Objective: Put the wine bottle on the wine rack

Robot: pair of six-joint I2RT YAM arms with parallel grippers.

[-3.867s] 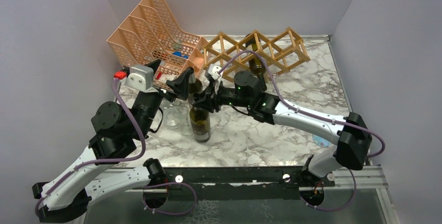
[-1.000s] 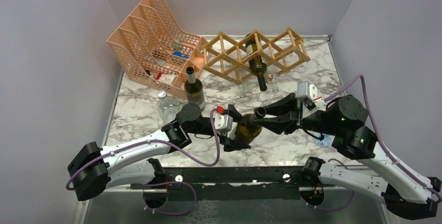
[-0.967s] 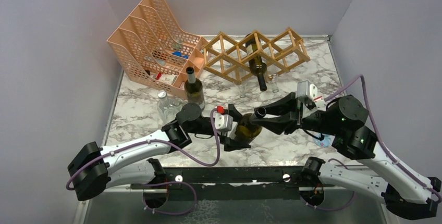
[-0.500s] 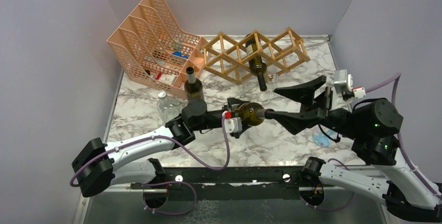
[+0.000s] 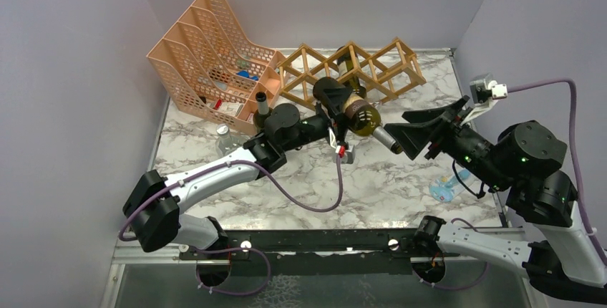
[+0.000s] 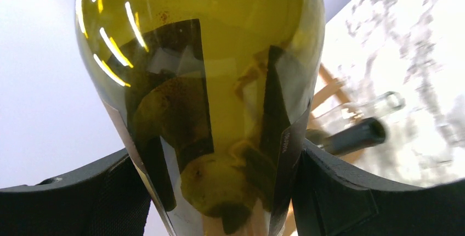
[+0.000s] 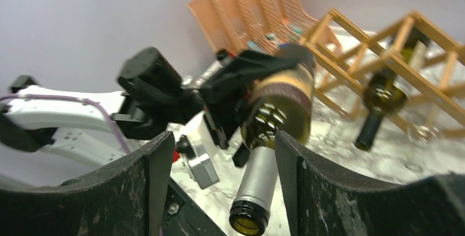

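My left gripper (image 5: 338, 107) clamps bottle (image 5: 366, 119) body; right gripper (image 5: 402, 135) agape around neck. Base points far-left toward rack (image 5: 392, 61), just beyond.

Right claw (image 7: 224, 140) spread wide, one finger on each side of the wine bottle (image 7: 279, 110) neck, not clamped. Foil-capped mouth points at the camera. Left claw (image 7: 257, 68) grips the bottle body, tilted above the counter (image 7: 323, 159). Wine rack (image 7: 384, 44) at the far edge holds a second bottle (image 7: 381, 96), neck down. Peach file organizer (image 7: 257, 5) sits left of it.
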